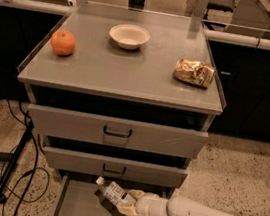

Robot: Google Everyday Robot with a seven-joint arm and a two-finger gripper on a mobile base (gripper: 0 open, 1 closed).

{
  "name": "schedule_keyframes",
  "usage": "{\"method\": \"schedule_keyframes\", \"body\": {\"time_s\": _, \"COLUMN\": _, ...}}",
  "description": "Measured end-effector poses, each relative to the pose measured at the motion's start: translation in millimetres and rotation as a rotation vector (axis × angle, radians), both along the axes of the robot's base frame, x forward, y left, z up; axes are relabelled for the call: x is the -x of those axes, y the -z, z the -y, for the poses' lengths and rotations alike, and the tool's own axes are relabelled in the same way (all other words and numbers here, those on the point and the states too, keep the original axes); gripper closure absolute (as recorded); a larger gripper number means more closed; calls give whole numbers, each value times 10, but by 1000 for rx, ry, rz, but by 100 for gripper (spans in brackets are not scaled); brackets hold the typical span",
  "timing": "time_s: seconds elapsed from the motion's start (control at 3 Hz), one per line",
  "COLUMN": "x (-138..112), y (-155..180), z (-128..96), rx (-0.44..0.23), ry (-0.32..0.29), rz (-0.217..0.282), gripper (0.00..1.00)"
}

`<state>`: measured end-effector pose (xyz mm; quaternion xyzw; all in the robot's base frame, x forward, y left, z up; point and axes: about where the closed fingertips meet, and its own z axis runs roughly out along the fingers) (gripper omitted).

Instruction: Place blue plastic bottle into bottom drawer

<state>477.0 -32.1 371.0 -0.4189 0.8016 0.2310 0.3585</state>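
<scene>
Count: 3 drawers (pixel 116 131), 1 bottle (pixel 111 191), 1 bowl (pixel 129 35), 1 orange (pixel 63 42), 1 foil bag (pixel 194 72) | bottom drawer (pixel 77 208) open, bottle tilted over its floor (cap to upper left) | gripper (pixel 129 205) over this drawer, fingers closed around bottle | label white-blue, writing not readable

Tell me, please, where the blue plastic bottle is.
Low and centre in the camera view: the gripper holds the blue plastic bottle tilted over the open bottom drawer, below the middle drawer.
</scene>
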Motion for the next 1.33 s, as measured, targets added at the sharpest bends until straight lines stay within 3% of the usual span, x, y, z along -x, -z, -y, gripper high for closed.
{"method": "schedule_keyframes", "body": {"time_s": 0.67, "x": -117, "y": 466, "z": -78, "rx": 2, "ry": -4, "rz": -55, "gripper": 100}}
{"method": "schedule_keyframes", "body": {"time_s": 1.33, "x": -292, "y": 1015, "z": -65, "rx": 18, "ry": 26, "rz": -55, "gripper": 100}}
